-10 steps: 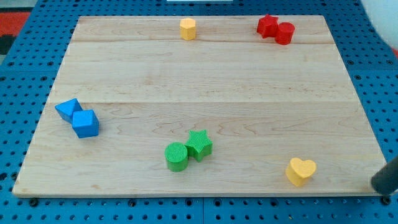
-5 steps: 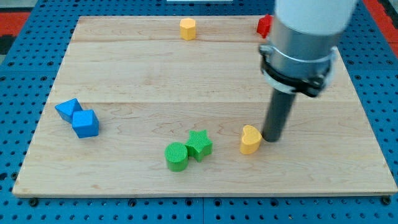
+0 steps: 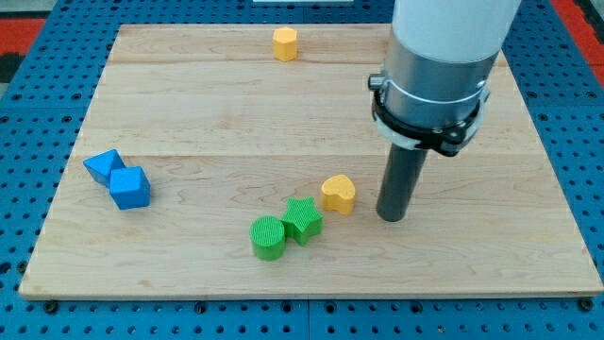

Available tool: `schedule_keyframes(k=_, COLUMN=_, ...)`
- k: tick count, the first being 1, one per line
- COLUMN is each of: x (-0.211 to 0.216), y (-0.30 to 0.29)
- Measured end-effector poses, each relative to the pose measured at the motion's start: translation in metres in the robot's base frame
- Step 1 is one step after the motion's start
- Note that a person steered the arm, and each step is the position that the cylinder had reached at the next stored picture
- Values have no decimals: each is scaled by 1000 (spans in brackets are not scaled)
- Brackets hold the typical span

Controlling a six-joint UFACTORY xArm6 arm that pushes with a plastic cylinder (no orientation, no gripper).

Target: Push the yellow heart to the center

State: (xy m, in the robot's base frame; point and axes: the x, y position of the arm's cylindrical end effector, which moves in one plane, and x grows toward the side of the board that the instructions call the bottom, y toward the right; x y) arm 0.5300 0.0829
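Observation:
The yellow heart (image 3: 339, 194) lies on the wooden board (image 3: 189, 113), below the board's middle and a little to the right. My tip (image 3: 393, 216) stands on the board to the heart's right, a small gap apart from it. The arm's grey body rises above the tip and hides the board's upper right part. The green star (image 3: 303, 218) lies just below and left of the heart, close to it.
A green cylinder (image 3: 268, 237) touches the green star on its left. Two blue blocks (image 3: 119, 178) sit together at the left edge. A yellow hexagonal block (image 3: 284, 43) sits at the top centre. Blue pegboard surrounds the board.
The yellow heart has slid up and left from the lower right corner toward the green star. My tip came in from the right edge and followed it left.

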Motion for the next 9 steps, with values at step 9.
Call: schedule_keyframes(k=9, x=-123, y=-134)
